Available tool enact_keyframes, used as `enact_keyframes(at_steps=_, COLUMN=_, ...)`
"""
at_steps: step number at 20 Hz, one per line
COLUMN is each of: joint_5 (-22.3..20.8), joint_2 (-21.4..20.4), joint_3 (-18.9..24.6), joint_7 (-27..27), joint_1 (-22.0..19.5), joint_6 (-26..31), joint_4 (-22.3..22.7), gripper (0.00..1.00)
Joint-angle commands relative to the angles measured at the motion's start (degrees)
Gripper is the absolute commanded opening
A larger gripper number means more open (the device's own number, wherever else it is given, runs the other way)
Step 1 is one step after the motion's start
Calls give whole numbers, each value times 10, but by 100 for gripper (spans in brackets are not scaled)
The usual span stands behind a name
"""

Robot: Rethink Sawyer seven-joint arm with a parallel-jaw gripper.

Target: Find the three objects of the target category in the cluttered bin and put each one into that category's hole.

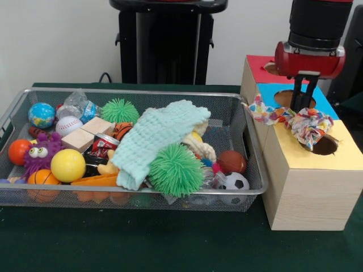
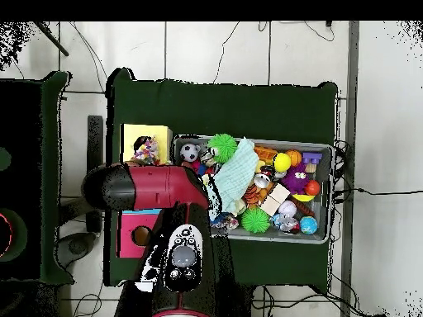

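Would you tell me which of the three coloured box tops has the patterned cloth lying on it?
The yellow top, nearest the camera: the patterned cloth lies bunched by its hole, trailing towards the bin. Part of it also lies over the blue top's front edge; the red top carries none.

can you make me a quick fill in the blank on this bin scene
1. The multicoloured cloth scrap lies mostly on the box's ____ section.
2. A pale green knitted cloth is draped over toys in the mesh ____.
3. The gripper hangs above the ____ section.

Missing words: yellow; bin; blue
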Motion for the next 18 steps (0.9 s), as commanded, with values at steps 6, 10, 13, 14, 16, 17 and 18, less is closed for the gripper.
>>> enact_keyframes(at_steps=6, joint_5=8, joint_2=4, joint_3=6, joint_7=96, joint_1=1, joint_6=14, joint_4=-24, gripper=0)
enact_keyframes(at_steps=10, joint_5=12, joint_2=8, joint_3=7, joint_7=100, joint_1=2, joint_6=10, joint_4=-31, gripper=0)
enact_keyframes(at_steps=13, joint_5=14, joint_2=5, joint_3=5, joint_7=107, joint_1=6, joint_6=9, joint_4=-29, gripper=0)
enact_keyframes(at_steps=14, joint_5=15, joint_2=4, joint_3=4, joint_7=109, joint_1=7, joint_6=10, joint_4=-29, gripper=0)
enact_keyframes(at_steps=16, joint_5=16, joint_2=1, joint_3=2, joint_7=111, joint_1=10, joint_6=12, joint_4=-29, gripper=0)
enact_keyframes(at_steps=17, joint_5=16, joint_2=2, joint_3=2, joint_7=112, joint_1=10, joint_6=12, joint_4=-29, gripper=0)
enact_keyframes(at_steps=18, joint_5=16, joint_2=2, joint_3=2, joint_7=112, joint_1=10, joint_6=11, joint_4=-30, gripper=0)
